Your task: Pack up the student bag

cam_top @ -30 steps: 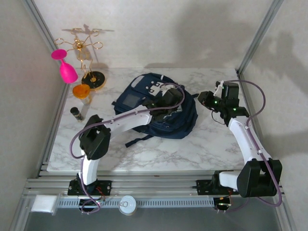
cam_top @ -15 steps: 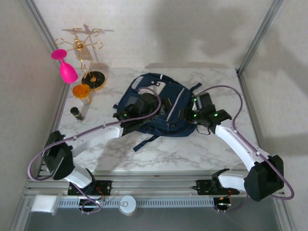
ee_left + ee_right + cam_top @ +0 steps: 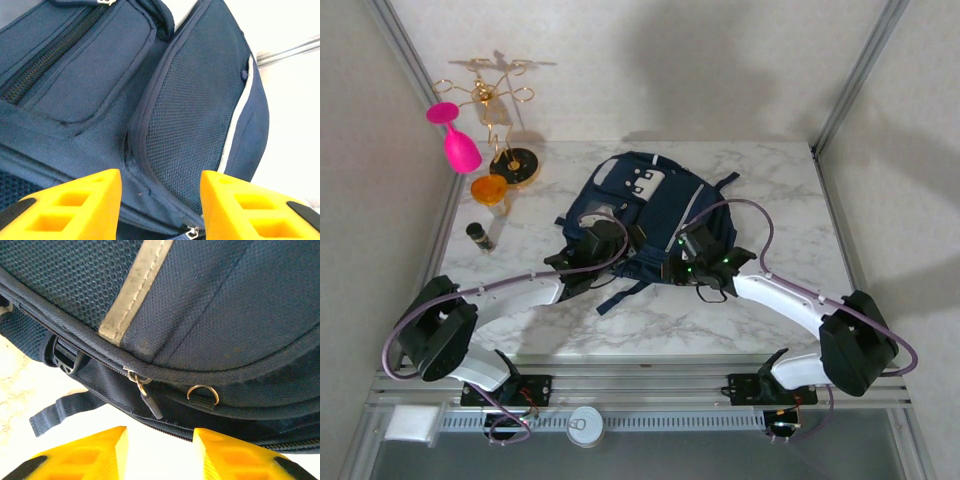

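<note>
Left arm (image 3: 510, 291), right arm (image 3: 780, 293) neared the one student bag (image 3: 660, 213).

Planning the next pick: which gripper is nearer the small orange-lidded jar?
Left. The left gripper is at the near-left edge of the navy fabric backpack, right of the jar; the right gripper is farther right, at its near-right edge.

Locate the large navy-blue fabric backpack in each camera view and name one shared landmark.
Top external: large navy-blue fabric backpack, mid-frame.
Left wrist: backpack across the upper and middle frame.
Right wrist: backpack across the upper two-thirds.
Shared landmark: its pale grey trim stripe.
</note>
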